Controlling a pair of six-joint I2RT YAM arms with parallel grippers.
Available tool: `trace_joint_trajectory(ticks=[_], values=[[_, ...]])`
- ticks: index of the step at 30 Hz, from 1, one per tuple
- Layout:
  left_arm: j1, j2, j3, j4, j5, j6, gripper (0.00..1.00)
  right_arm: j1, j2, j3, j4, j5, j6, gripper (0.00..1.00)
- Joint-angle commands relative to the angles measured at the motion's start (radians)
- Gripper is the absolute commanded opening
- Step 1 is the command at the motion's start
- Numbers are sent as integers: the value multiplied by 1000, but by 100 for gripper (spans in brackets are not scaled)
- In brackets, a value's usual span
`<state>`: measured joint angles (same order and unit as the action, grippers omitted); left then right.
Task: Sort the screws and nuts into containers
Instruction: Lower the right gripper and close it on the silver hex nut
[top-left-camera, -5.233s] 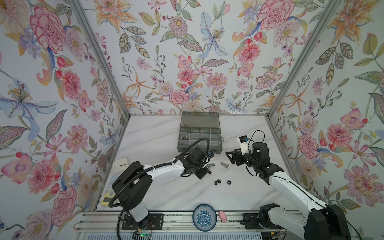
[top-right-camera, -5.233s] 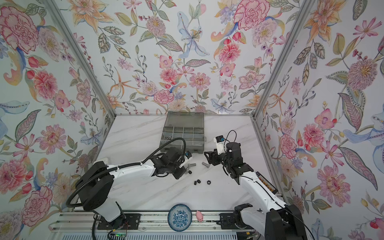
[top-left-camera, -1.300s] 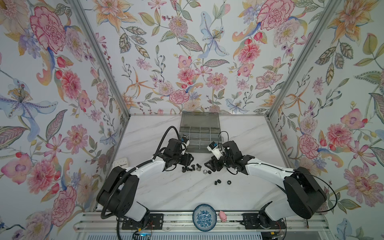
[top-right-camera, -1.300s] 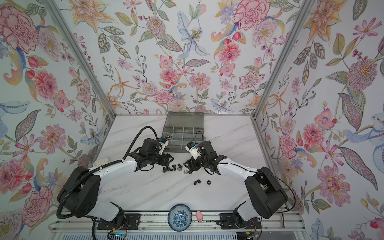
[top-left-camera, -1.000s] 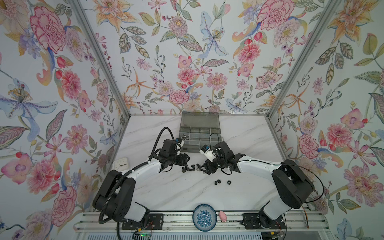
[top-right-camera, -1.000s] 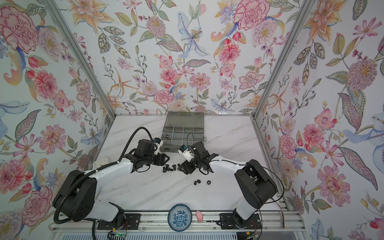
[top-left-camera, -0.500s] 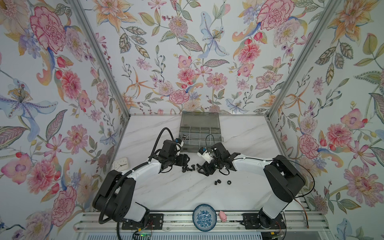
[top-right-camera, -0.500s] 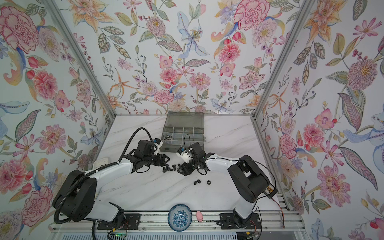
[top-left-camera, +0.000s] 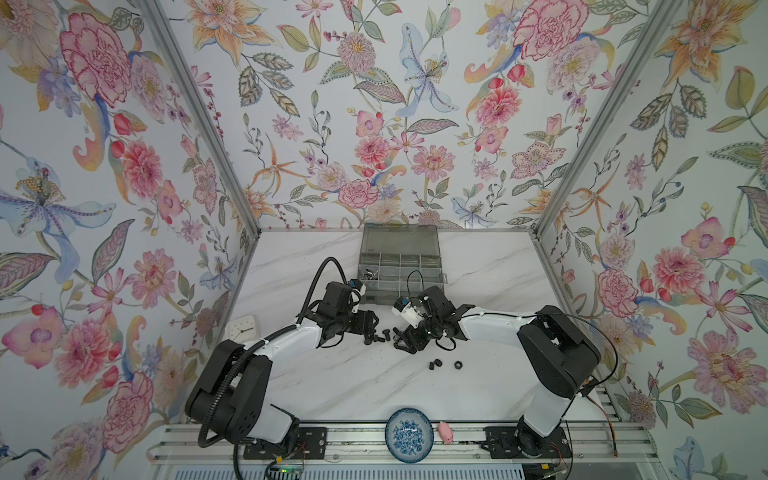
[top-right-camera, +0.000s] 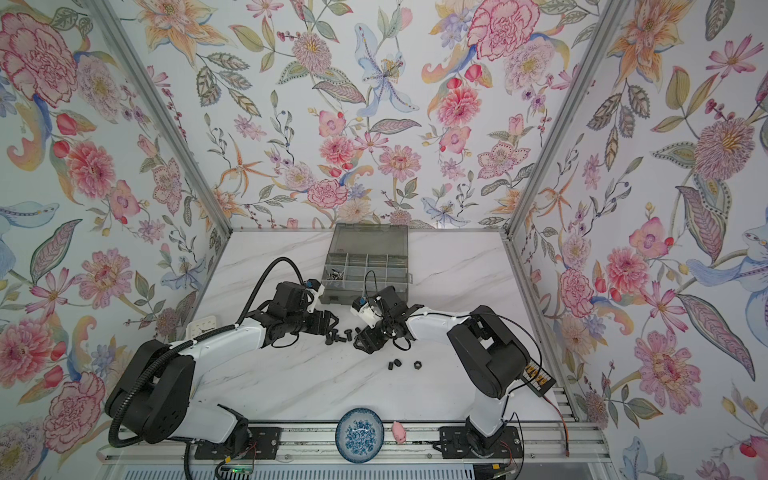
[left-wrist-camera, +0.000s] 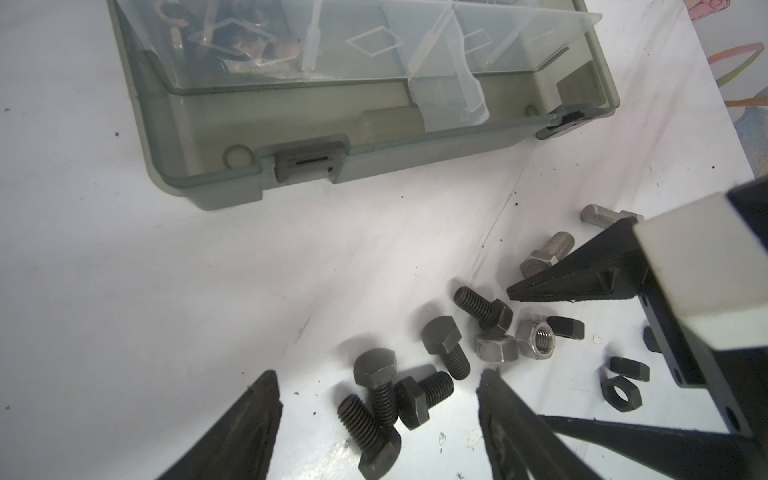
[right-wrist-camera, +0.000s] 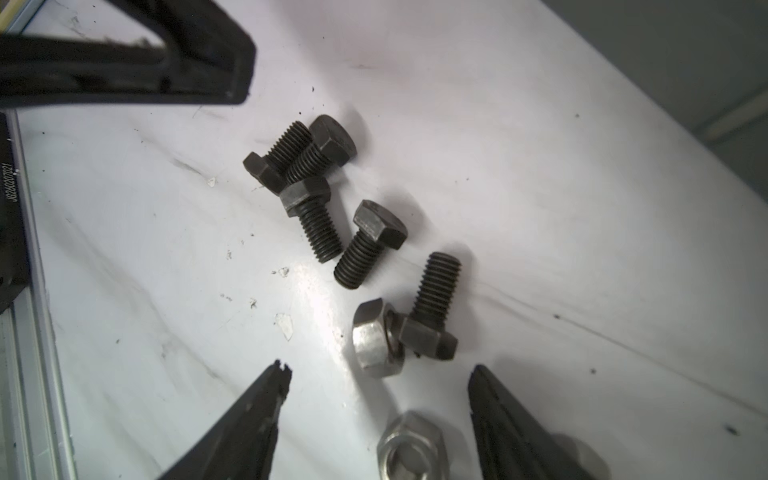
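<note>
Our right pincer (right-wrist-camera: 378, 370) has joined our left pincer (left-wrist-camera: 378, 374) at the screws (right-wrist-camera: 318, 226); both spread, empty; collision could scatter nuts (right-wrist-camera: 376, 338).

A white marble-veined tabletop (top-left-camera: 353, 386) is walled on three sides by panels of floral wallpaper (top-left-camera: 374, 124). At its near edge, on a silver aluminium rail (top-left-camera: 353, 451), sits a round blue-and-white patterned ceramic bowl (top-left-camera: 395, 434), with a small pink figurine (top-left-camera: 446, 432) just beside it. A small white square clock-like device (top-left-camera: 242, 327) lies by the left wall.

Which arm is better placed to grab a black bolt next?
Probably left. The left gripper is open with black bolts between its jaws; the right gripper, also open, straddles silver nuts.
</note>
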<state>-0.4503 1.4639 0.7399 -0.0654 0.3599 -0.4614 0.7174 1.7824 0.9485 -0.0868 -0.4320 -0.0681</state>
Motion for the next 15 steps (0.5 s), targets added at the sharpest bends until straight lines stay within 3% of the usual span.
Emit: trace_joint_trajectory(ticks=[1, 15], values=[[12, -17, -13, 7, -6, -6, 78, 8, 12, 27, -34, -17, -14, 72], [11, -2, -9, 18, 4, -13, 81, 15, 18, 26, -51, -65, -18, 70]])
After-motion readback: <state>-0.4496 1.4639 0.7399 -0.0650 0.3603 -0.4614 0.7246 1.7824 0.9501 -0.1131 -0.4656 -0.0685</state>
